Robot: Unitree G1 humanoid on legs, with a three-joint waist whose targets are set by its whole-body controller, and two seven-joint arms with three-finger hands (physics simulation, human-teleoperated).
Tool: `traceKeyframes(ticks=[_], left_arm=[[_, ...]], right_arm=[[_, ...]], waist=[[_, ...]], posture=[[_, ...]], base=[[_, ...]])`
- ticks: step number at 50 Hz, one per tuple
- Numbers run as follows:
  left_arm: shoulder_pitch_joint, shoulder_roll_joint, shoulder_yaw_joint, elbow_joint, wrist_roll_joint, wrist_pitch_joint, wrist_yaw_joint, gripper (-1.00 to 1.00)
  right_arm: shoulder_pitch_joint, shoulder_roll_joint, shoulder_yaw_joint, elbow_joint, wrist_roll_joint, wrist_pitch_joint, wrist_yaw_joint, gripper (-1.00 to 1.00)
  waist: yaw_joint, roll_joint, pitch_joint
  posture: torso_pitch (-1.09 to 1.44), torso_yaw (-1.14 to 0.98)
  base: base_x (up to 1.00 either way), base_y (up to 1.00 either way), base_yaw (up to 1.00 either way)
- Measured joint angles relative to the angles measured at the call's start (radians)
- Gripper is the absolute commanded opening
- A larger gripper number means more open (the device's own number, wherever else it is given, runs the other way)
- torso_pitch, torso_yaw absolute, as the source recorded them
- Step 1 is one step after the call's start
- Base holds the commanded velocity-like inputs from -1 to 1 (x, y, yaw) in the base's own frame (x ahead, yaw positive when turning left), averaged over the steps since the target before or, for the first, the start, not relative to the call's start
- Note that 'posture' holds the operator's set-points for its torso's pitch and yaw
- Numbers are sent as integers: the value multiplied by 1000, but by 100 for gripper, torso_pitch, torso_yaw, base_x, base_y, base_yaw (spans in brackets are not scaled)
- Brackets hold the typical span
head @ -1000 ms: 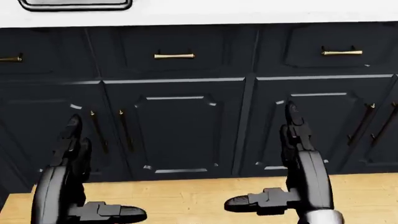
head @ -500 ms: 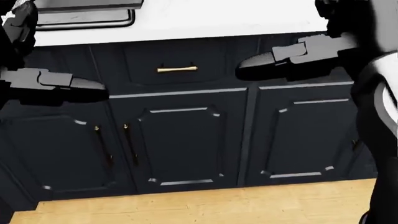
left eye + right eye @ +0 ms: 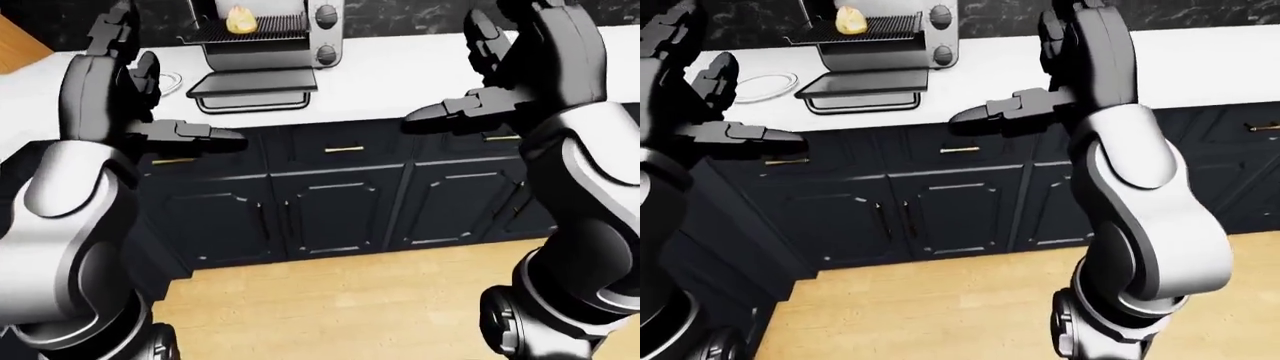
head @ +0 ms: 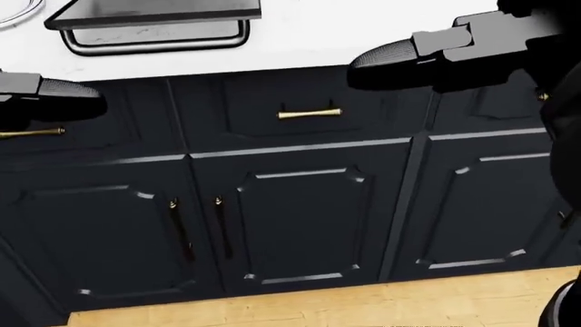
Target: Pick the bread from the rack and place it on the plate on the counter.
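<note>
The bread (image 3: pixel 238 19), a small yellowish piece, lies on the rack (image 3: pixel 262 27) inside a silver toaster oven at the top of the left-eye view. The oven's door (image 3: pixel 250 82) hangs open over the white counter. A white plate (image 3: pixel 765 84) rests on the counter left of the oven. My left hand (image 3: pixel 160 90) is raised at counter height, below and left of the oven, open and empty. My right hand (image 3: pixel 470 71) is raised to the right of the oven, also open and empty. Neither hand touches anything.
Dark cabinets with brass handles (image 4: pixel 308 113) run under the white counter (image 3: pixel 400 71). Wooden floor (image 3: pixel 340 300) lies below them. The oven's two knobs (image 3: pixel 326 34) face me. In the head view only the thumbs (image 4: pixel 409 51) of my hands show.
Both hands have risen from near the floor to counter height. The head view has tilted up and shifted, so the cabinets sit lower and the oven door now shows.
</note>
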Motion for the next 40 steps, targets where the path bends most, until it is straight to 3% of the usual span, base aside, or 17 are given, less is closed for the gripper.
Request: traceKeyframes(ticks=[2, 4, 7, 9, 10, 12, 14, 16, 20, 26, 28, 29, 31, 34, 38, 40], left_arm=[[0, 9, 6, -10, -8, 8, 0, 100], [-3, 14, 15, -26, -9, 4, 5, 100], [-2, 17, 19, -48, -8, -5, 13, 100], [-2, 22, 20, -51, -12, -4, 13, 100], [1, 26, 25, -49, -13, -4, 13, 100], [15, 30, 37, -39, -9, 6, 17, 100], [14, 34, 40, -28, -6, 17, 22, 100], [16, 35, 39, -33, -6, 17, 23, 100], [36, 39, 37, -31, -5, 8, 17, 100], [40, 46, 49, -43, 13, -22, 20, 100], [46, 36, 32, -39, 11, -24, 16, 100], [48, 35, 23, -35, 8, -22, 12, 100], [47, 34, 14, -32, 1, -20, 3, 100], [47, 36, 25, -42, 3, -26, 0, 100], [43, 39, 36, -58, 14, -29, 5, 100], [36, 41, 35, -58, 15, -24, 5, 100]], right_arm=[[1, 0, 1, 1, 6, 4, -8, 100], [1, -2, -4, -24, 16, 1, -12, 100], [0, -7, -18, -65, 35, 11, -21, 100], [-6, -11, -23, -69, 45, 19, -28, 100], [1, -5, -19, -75, 48, 19, -33, 100], [12, -1, 8, -67, 60, 28, -34, 100], [11, -6, 24, -49, 70, 36, -31, 100], [7, -10, 28, -41, 71, 35, -30, 100], [-4, -19, 24, -60, 63, 34, -27, 100], [-4, -23, 17, -76, 51, 27, -24, 100], [10, -23, 9, -66, 43, 34, -26, 100], [17, -20, 7, -58, 38, 38, -28, 100], [20, -18, 6, -49, 29, 49, -33, 100], [2, -20, 7, -65, 28, 51, -30, 100], [1, -22, 1, -94, 32, 40, -24, 100], [0, -20, 0, -92, 32, 43, -24, 100]], waist=[[0, -4, -16], [-2, 11, -21], [-16, 57, -13], [-12, 110, -23], [-5, 114, -20], [7, 127, 7], [5, 114, 19], [0, 84, 27], [12, 45, -18], [25, 1, -33], [13, 30, -17], [8, 25, -11], [1, 8, -19], [3, 14, -31], [1, 58, -21], [-2, 99, -28]], posture=[[0, 0], [0, 0], [0, 0], [0, 0], [0, 0], [0, 0], [0, 0], [0, 0], [0, 0], [0, 0], [0, 0], [0, 0], [0, 0], [0, 0], [0, 0], [0, 0]], base=[[34, 41, 0], [33, 42, 0], [33, 40, 0], [15, 18, 0], [1, 0, 0], [2, 0, 0], [2, 0, 0], [2, 7, 0], [1, 18, 0], [1, 23, 0], [1, 26, 0], [2, 26, 0], [2, 26, 0], [1, 27, 0], [2, 33, 0], [2, 34, 0]])
